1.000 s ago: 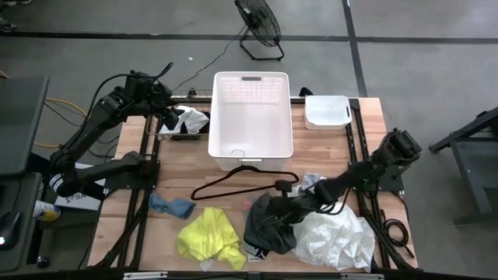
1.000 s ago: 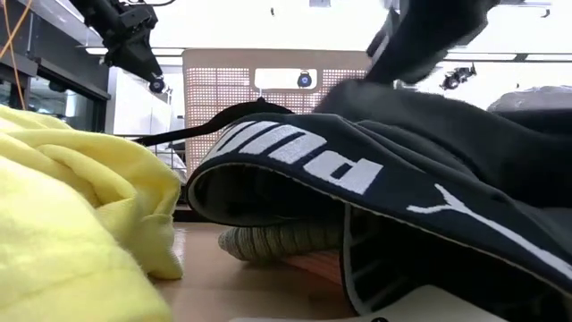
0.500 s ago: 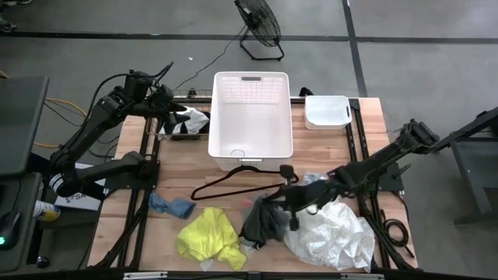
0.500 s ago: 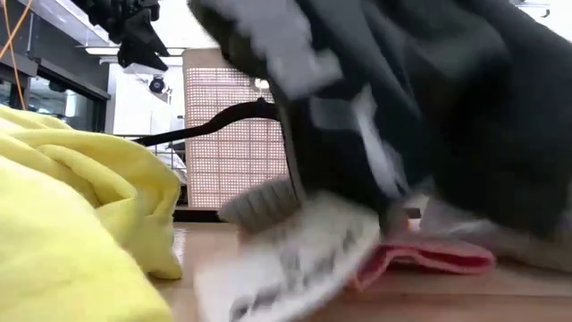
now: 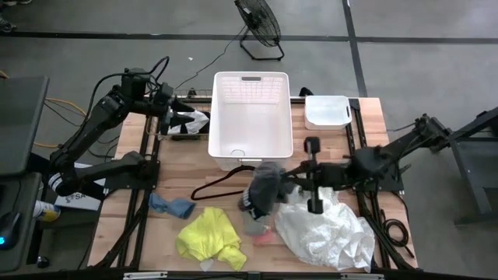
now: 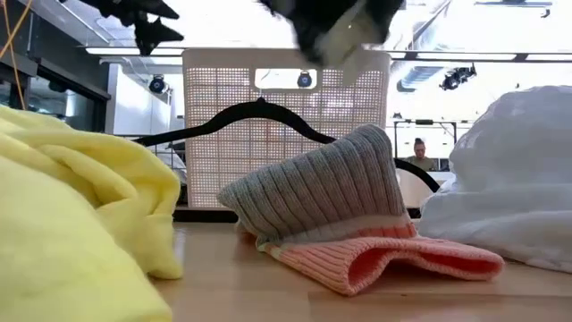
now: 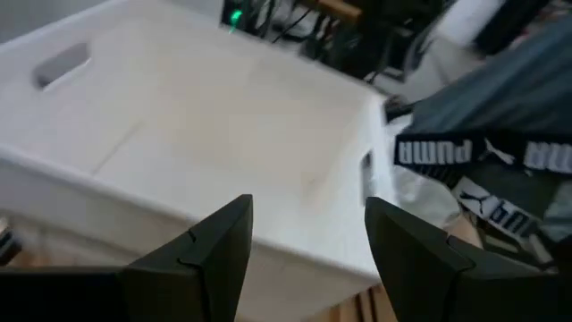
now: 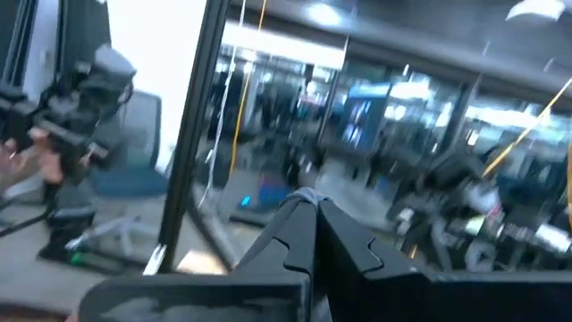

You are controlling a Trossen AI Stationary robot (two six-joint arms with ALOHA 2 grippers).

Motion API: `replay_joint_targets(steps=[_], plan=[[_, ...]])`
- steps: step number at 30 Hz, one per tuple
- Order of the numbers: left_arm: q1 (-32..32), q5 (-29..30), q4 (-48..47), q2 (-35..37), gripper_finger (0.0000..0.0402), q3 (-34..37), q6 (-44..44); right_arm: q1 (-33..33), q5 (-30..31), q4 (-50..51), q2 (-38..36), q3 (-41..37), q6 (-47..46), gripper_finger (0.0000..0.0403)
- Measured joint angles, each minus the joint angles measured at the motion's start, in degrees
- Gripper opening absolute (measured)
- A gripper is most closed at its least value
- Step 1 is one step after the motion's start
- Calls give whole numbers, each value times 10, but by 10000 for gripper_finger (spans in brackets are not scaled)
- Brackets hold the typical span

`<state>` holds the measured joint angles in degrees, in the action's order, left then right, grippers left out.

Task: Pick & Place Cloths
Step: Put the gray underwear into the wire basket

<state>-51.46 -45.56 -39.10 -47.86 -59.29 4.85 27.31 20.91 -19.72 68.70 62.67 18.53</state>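
Hanging from the right gripper (image 5: 274,183), a dark grey cloth (image 5: 263,189) is off the table just at 6 o'clock of the basket (image 5: 250,117). In the high view the basket's interior shows bare white, apart from a small pale mark by its near wall. In the right wrist view the two fingers (image 8: 308,234) meet at their tips, and a bit of grey fabric sits at that point, so the jaws are pinched on the cloth. The cloth bunches directly below the jaws, drooping toward the table, its long axis roughly vertical; in the low view only its lower end (image 6: 332,22) shows, hanging in front of the basket.

Under it on the table lie a grey and pink ribbed piece (image 6: 344,219), with the pink edge lowest. The white cloth (image 5: 331,233) spreads at 4 o'clock of the dark grey one, the yellow cloth (image 5: 208,237) at 7 o'clock, and the blue piece (image 5: 173,206) at 9 o'clock. The hanger (image 5: 233,183) lies between the basket and the cloths, its long axis across the table.

The left gripper (image 5: 167,109) sits at 9 o'clock of the basket, jaws apart and holding nothing, over a black and white cloth (image 5: 189,120).
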Motion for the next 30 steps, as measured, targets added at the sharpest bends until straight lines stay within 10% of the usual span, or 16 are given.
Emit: replay_joint_targets(steps=[8, 30], plan=[[115, 2, 135, 0, 214, 0, -33, -8, -17, -28, -31, 0, 68, 4], [427, 232, 418, -146, 214, 0, -70, -105, -71, -1, -36, 0, 55, 4]])
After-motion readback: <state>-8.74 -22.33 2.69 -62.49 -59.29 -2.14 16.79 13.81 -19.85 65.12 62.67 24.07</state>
